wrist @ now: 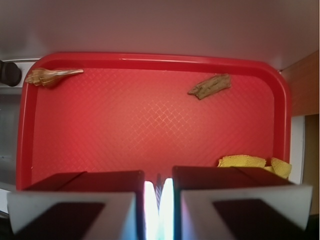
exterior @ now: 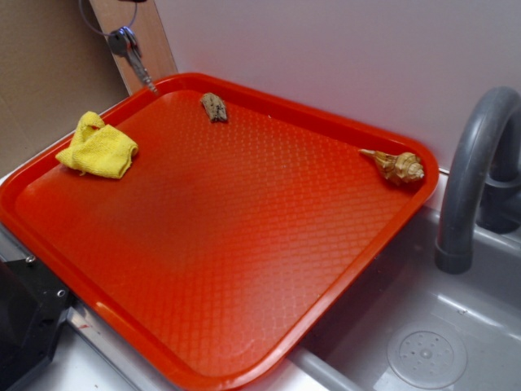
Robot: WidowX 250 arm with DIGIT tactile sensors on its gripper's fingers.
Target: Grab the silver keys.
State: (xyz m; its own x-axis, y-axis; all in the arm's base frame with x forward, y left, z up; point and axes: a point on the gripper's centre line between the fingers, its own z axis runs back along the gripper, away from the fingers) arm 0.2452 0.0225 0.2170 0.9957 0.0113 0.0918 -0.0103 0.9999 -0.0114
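The silver keys [exterior: 126,42] hang in the air over the far left corner of the red tray [exterior: 244,244], with one blade pointing down at the tray rim. Their ring runs up out of the exterior view, where the gripper itself does not show. In the wrist view my gripper [wrist: 158,200] looks down on the tray from high up. Its two fingers stand almost together, and a thin grey ridged strip of the silver keys [wrist: 158,186] is pinched in the narrow gap between them.
On the tray lie a yellow cloth [exterior: 98,147] at the left, a small brown lump [exterior: 214,107] at the far edge and a tan spiky seashell [exterior: 396,165] at the right corner. A grey faucet [exterior: 472,163] and sink [exterior: 423,342] are to the right. A wooden board [exterior: 155,37] leans behind the keys.
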